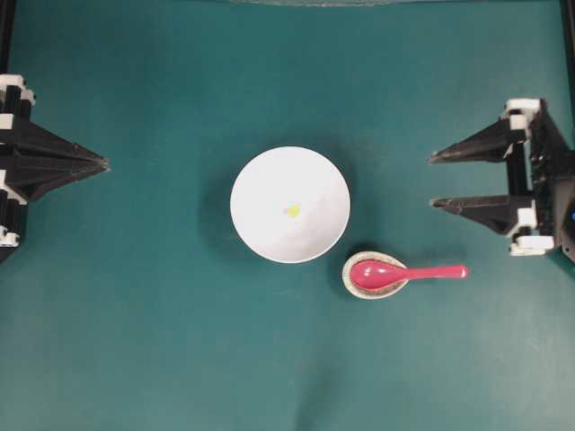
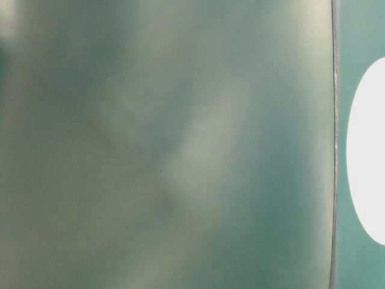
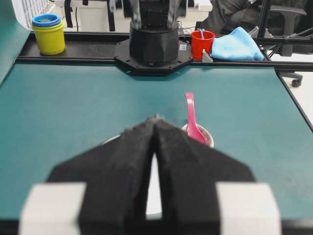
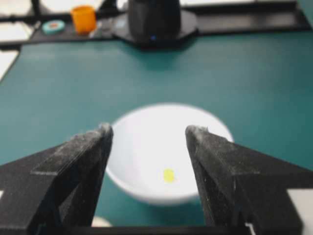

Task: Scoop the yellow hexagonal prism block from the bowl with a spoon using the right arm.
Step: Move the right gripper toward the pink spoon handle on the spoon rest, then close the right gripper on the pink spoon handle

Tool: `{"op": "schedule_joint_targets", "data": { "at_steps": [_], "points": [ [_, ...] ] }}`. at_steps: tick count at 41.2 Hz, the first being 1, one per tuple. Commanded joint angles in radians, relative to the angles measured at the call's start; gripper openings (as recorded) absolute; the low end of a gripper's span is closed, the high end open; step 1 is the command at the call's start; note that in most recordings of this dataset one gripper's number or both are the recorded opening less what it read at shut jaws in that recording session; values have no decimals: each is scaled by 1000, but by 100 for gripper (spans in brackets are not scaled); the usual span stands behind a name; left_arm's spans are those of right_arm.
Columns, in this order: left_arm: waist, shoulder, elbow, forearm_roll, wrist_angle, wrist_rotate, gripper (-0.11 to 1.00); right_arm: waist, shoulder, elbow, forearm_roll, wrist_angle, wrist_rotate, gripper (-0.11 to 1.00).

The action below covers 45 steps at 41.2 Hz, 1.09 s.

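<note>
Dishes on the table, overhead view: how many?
2. The white bowl sits mid-table with the yellow block inside. The small speckled spoon rest lies just off the bowl's lower-right edge, under the scoop of the pink-red spoon. None seem hidden.

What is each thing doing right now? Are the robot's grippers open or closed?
Right gripper: open, holding nothing.
Left gripper: shut, holding nothing.
Spoon: lying with its scoop in the speckled rest, not picked up.
Bowl: upright on the table.
Yellow block: sitting inside the bowl.
</note>
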Motion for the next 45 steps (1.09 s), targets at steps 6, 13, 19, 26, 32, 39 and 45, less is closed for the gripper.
{"op": "schedule_joint_targets", "data": {
  "at_steps": [6, 13, 19, 26, 32, 39, 45],
  "points": [
    [2, 3, -29, 3, -5, 6, 1, 41, 124, 54, 3, -186, 37, 63],
    [2, 3, -29, 5, -5, 9, 1, 95, 284, 106, 18, -391, 77, 63],
    [2, 3, -29, 5, -5, 11, 1, 150, 440, 138, 60, -565, 97, 63],
    [2, 3, -29, 5, -5, 11, 1, 222, 612, 135, 121, -707, 101, 63],
    [2, 3, -29, 5, -5, 9, 1, 276, 739, 120, 160, -790, 109, 63],
    [2, 6, -28, 5, 0, 9, 1, 324, 818, 103, 172, -830, 127, 63],
    [3, 8, -28, 5, 8, 8, 1, 360, 847, 86, 201, -828, 129, 63]
  ]
}}
